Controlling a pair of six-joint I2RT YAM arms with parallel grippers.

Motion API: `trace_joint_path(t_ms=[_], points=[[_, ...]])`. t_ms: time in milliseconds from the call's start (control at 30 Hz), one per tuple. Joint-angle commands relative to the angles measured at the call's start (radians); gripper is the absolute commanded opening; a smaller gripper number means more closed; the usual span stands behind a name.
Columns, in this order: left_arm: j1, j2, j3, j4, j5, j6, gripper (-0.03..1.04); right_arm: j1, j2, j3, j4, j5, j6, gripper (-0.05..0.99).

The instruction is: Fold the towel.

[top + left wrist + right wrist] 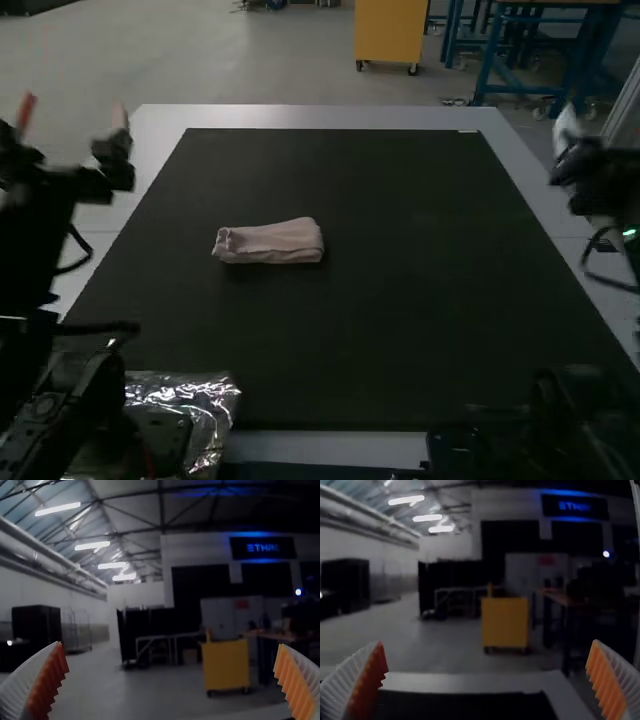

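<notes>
One towel (268, 242), pale pink, is lying left of centre on one black mat (330, 330); the mat is covering most of one light counter (300, 118). Towel is sitting folded into a compact narrow strip, long side running across the high view, layered edges showing at its left end and a rounded fold at its right. Exact layer count is staying hard to read.

Two arms, two claws. Left claw (72, 112) is hanging at the left side of the counter, well apart from the towel; in its wrist view the left claw (170, 644) is standing spread wide, two ribbed white fingers with orange pads (47, 682) facing each other. Right claw (590, 170) is hanging at the far right; the high view is cutting it off at the edge. Its wrist view is showing the right claw (487, 642) spread wide too, also two fingers.

One crumpled silvery wrapper (215, 395) is lying at the near left corner, partly hidden behind the left arm's dark parts. One green light (629, 232) is glowing on the right arm. Dark shape (545, 415) near right is probably arm hardware, outline blending into the mat.
</notes>
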Motion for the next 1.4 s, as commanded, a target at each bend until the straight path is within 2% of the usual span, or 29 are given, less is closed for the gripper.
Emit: trace_joint_path(t_ms=[0, 133, 167, 200, 267, 333, 400, 467, 1367], points=[[0.006, -0.004, -0.096, 0.092, 0.013, 0.044, 0.97, -0.004, -0.003, -0.120, 0.102, 0.043, -0.109, 0.91], [0.007, -0.004, -0.226, 0.184, 0.009, 0.056, 0.97, -0.006, -0.003, -0.333, 0.356, 0.059, -0.111, 0.91], [0.009, -0.004, -0.245, 0.172, 0.004, 0.057, 0.97, -0.006, -0.003, -0.375, 0.396, 0.056, -0.111, 0.91], [0.009, -0.004, -0.243, 0.100, -0.005, 0.057, 0.97, -0.006, -0.005, -0.411, 0.404, 0.055, -0.111, 0.91], [0.009, -0.004, -0.237, -0.005, -0.008, 0.051, 0.97, -0.007, -0.005, -0.408, 0.235, 0.043, -0.068, 0.91], [0.009, -0.004, -0.239, -0.085, -0.010, 0.045, 0.97, -0.006, -0.005, -0.408, 0.140, 0.040, -0.011, 0.91], [0.009, -0.004, -0.239, -0.190, -0.023, -0.009, 0.97, -0.009, -0.005, -0.408, 0.051, 0.041, 0.015, 0.91], [0.009, -0.004, -0.239, -0.292, -0.025, -0.024, 0.97, -0.014, -0.005, -0.408, -0.013, 0.041, 0.013, 0.91], [0.003, -0.004, -0.239, -0.290, -0.025, -0.024, 0.97, -0.014, -0.005, -0.408, -0.018, 0.040, 0.012, 0.91]])
